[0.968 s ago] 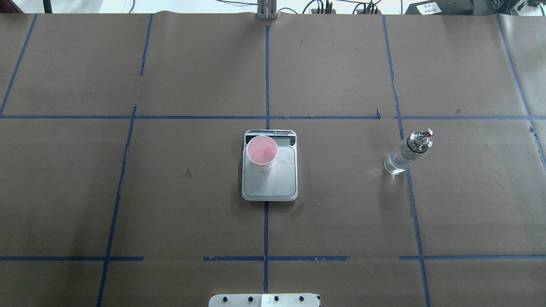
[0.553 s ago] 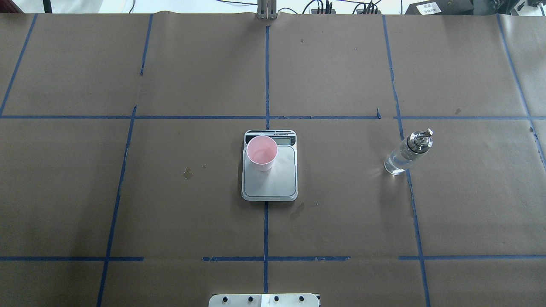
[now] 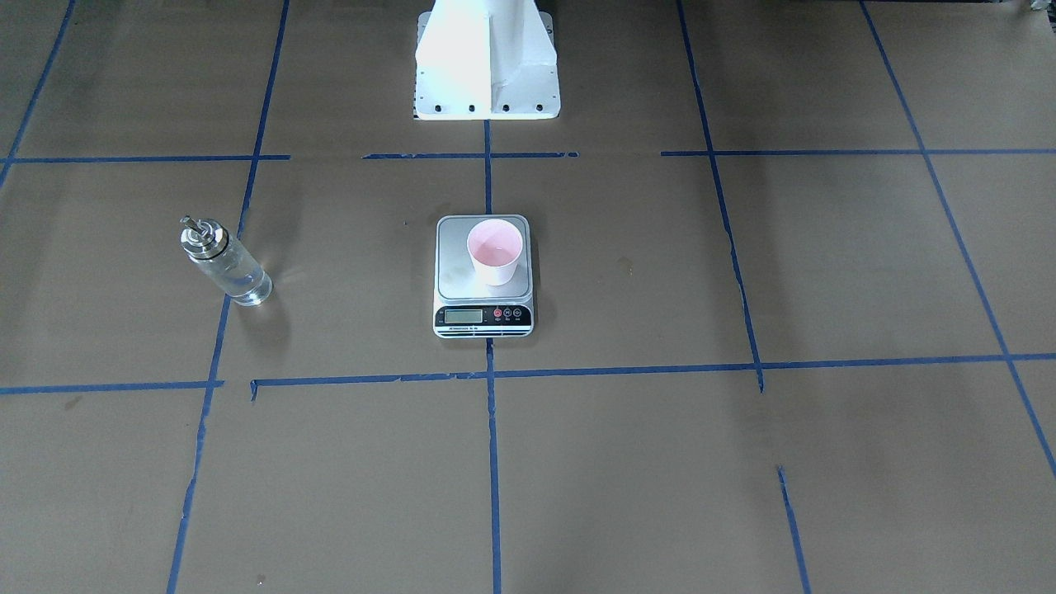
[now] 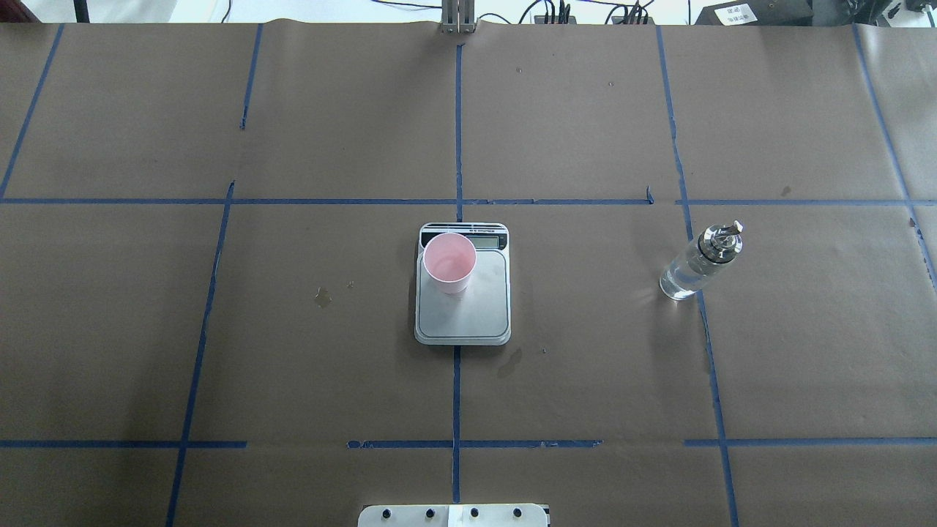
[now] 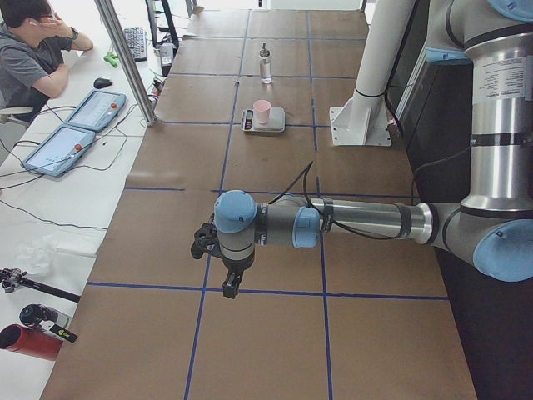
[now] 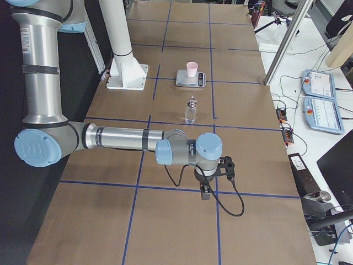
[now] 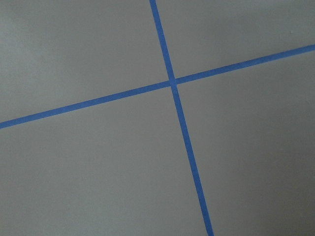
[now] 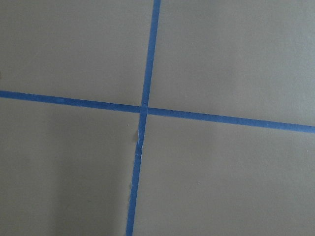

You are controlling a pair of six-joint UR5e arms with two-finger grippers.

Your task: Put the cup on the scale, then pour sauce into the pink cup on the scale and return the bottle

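Observation:
The pink cup (image 4: 449, 262) stands upright on the far-left part of the scale (image 4: 463, 315), whose silver platform lies at the table's centre; both also show in the front-facing view, the cup (image 3: 495, 252) on the scale (image 3: 454, 264). The clear glass bottle (image 4: 695, 265) with its metal spout stands upright on the table well to the right, and it shows in the front-facing view (image 3: 224, 262). Its clear liquid barely shows. My left gripper (image 5: 231, 283) and right gripper (image 6: 205, 190) hang well above bare table at opposite ends, far from these things. I cannot tell whether they are open or shut.
Brown paper with blue tape lines covers the table. The white robot base (image 3: 487, 74) stands at the robot's edge on the near side of the scale. Small stains (image 4: 322, 296) lie left of the scale. An operator (image 5: 33, 50) and tablets (image 5: 83, 112) are at a side desk.

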